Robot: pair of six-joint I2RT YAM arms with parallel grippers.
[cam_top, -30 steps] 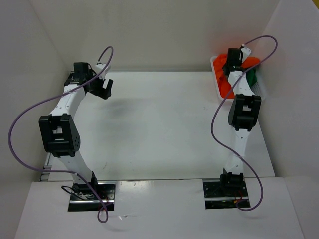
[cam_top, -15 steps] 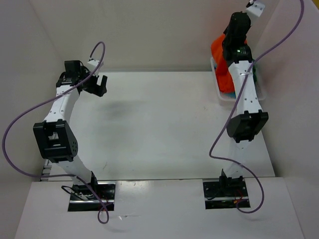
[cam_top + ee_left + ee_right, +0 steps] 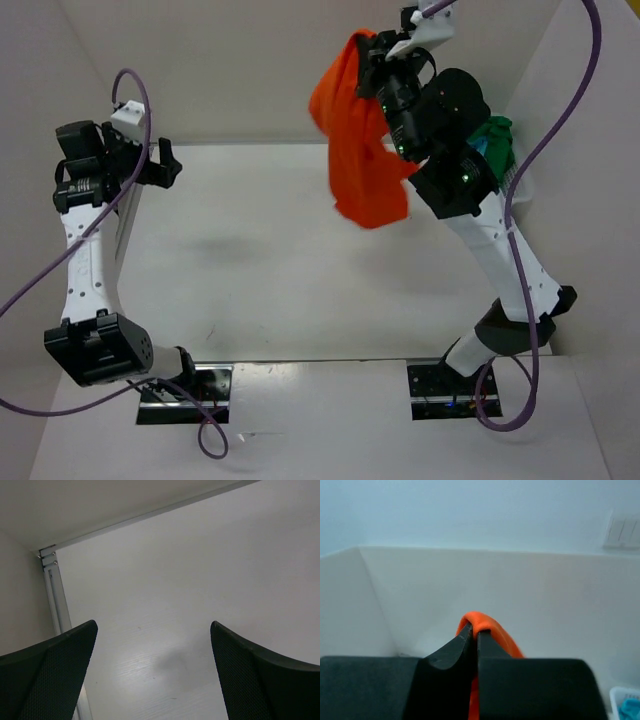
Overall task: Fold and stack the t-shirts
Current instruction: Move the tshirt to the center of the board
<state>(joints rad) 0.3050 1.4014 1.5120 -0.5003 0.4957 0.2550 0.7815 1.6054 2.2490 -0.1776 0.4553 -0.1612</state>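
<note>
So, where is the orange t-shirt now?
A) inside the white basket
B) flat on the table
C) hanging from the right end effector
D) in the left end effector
C: the orange t-shirt hangs in the air from the shut right end effector, while the left end effector is open and empty.

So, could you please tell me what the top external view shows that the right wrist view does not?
Only the top external view shows the whole orange t-shirt hanging above the table, the green t-shirt behind the right arm, and the open left gripper. Only the right wrist view shows the fingertips pinched shut on a fold of orange cloth, plus a wall plate. Both show the right gripper holding that shirt.
</note>
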